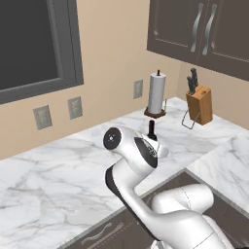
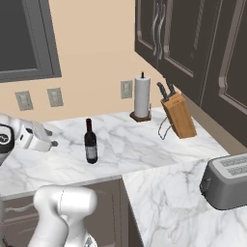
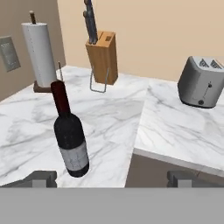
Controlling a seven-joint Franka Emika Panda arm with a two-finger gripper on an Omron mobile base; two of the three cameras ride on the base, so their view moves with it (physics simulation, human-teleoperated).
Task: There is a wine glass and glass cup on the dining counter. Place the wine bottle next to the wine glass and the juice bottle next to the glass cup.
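Claw (image 3: 111,178) gapes before slim glossy wine bottle (image 3: 70,133)

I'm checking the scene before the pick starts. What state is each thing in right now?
wine bottle: upright on the counter, capped, not held.
gripper: open, short of the bottle.
paper towel roll: upright on its holder.
knife block: knives in.
toaster: slots empty.
cabinet doors: closed.
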